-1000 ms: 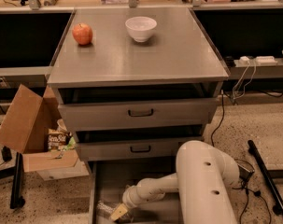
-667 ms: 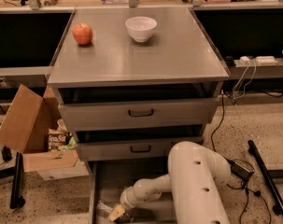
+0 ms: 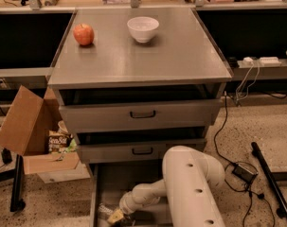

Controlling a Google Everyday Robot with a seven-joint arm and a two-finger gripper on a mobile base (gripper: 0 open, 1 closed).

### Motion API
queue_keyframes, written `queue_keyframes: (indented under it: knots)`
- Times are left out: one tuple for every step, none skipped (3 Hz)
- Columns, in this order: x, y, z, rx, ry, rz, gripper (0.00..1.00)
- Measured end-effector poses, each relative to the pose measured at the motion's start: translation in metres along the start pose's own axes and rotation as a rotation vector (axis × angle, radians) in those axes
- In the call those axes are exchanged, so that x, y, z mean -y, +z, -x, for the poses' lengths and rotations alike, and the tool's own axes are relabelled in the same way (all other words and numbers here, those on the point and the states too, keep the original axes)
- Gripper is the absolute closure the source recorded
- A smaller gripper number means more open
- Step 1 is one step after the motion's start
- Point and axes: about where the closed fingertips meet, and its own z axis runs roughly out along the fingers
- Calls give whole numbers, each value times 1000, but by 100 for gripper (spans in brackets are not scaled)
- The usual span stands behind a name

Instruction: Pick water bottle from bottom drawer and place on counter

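The bottom drawer [image 3: 133, 179] is pulled out at the foot of the cabinet. My white arm reaches down into it from the lower right. My gripper [image 3: 115, 216] is low at the drawer's front left. A small clear crinkled thing, which looks like the water bottle [image 3: 104, 210], lies right against the gripper's left side; whether it is held does not show. The counter [image 3: 181, 56] is the grey top of the cabinet. It bears a red apple [image 3: 84, 34] and a white bowl [image 3: 143, 28].
Two upper drawers with black handles [image 3: 142, 114] stand slightly open above the arm. An open cardboard box [image 3: 24, 126] with packets sits on the floor to the left. Cables and a power brick [image 3: 242, 172] and a black bar [image 3: 271, 186] lie on the floor to the right.
The arm's large upper link has shifted a little to the left. The gripper stays low in the front left of the bottom drawer.
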Motion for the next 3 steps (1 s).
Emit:
queue_keyframes:
  knots:
    - [-1, 0, 0, -1, 6, -4, 38]
    - [2, -6, -1, 4, 15, -19, 62]
    - [7, -15, -3, 23, 29, -45, 85]
